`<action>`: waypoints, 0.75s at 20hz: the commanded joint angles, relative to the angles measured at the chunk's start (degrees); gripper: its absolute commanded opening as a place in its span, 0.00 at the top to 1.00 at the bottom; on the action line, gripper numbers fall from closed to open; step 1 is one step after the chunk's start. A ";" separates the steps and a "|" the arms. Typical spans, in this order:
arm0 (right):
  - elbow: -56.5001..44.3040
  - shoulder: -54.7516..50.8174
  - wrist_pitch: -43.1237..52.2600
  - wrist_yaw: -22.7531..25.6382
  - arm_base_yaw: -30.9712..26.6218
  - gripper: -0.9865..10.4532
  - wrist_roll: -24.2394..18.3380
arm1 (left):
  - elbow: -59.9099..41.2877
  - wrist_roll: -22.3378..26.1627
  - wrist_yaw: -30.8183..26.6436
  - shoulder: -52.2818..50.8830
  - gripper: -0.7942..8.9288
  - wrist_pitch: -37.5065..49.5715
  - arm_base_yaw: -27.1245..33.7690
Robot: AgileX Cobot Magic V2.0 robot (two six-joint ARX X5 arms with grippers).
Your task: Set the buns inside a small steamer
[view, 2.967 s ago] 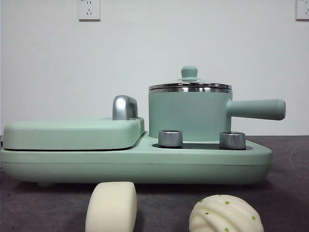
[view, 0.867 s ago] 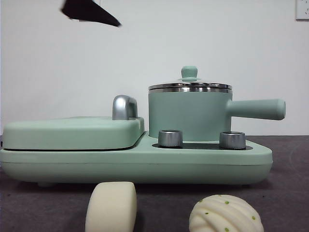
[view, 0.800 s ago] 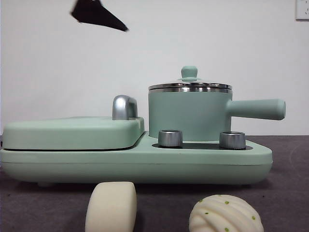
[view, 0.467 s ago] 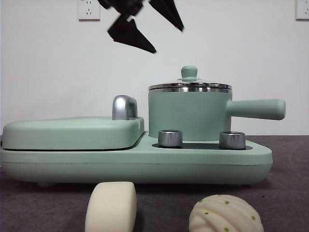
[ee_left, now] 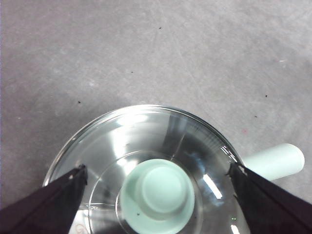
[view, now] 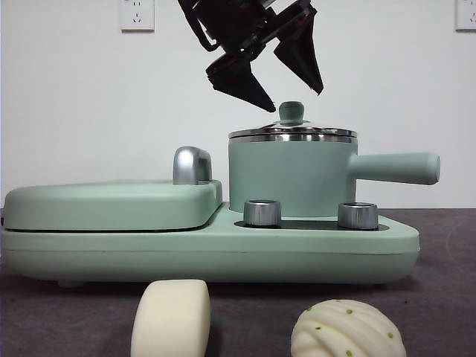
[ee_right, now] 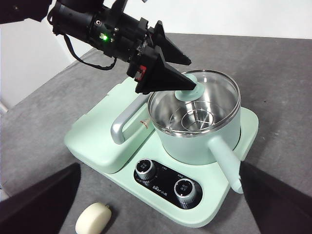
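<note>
Nearest, two buns (view: 171,318) (view: 347,329) lying on the table (view: 446,312). Behind, small steamer (view: 291,178) on the cooker base (view: 208,249), lid (ee_left: 146,146) on. Above its knob (view: 291,111), left gripper (view: 291,93), jaws spread wide, touching nothing. Right gripper (ee_right: 156,204) apart, jaws spread.

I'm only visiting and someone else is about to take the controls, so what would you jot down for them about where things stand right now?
Left tool: open, poised over the lid knob of the small steamer, one jaw on each side, not gripping yet.
Right tool: open, waiting high above the table, holding nothing.
Buns: the smooth bun and the ridged bun lie on the table in front of the cooker base.
Done: nothing in the steamer; the glass lid is on.
Left: grip the knob, lift the lid off, put both buns inside.
</note>
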 commanded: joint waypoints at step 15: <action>0.98 0.24 0.20 -0.07 0.02 0.46 -0.17 | 1.68 3.61 -2.40 3.26 0.60 -0.59 -0.66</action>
